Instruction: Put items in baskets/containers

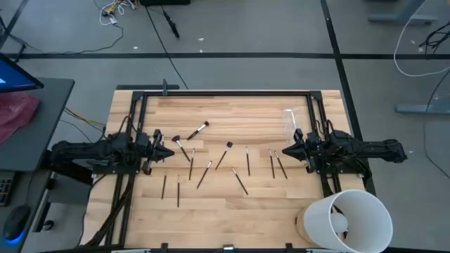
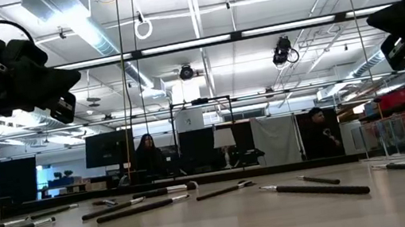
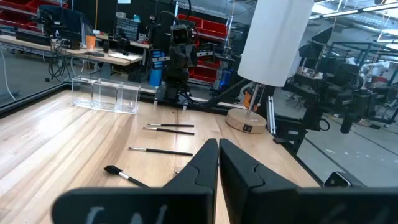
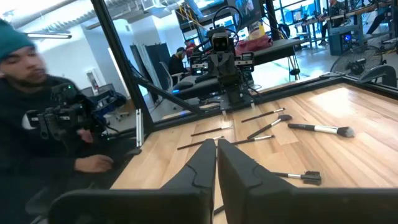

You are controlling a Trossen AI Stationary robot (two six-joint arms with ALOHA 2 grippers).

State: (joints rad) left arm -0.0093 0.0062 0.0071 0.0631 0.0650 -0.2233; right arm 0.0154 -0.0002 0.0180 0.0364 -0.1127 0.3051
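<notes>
Two end effectors are waiting shut and empty; the brush (image 1: 280, 166), lying lengthwise toward the front, is probably nearest the right end effector (image 1: 287, 151), the left end effector (image 1: 171, 154) farther.

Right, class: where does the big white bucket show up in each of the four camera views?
High view: white bucket at lower right, by the table's corner.
Low view: not in it.
Left wrist view: white bucket at top, right of centre.
Right wrist view: not in it.
Shared landmark: the wooden table strewn with brushes.
</notes>
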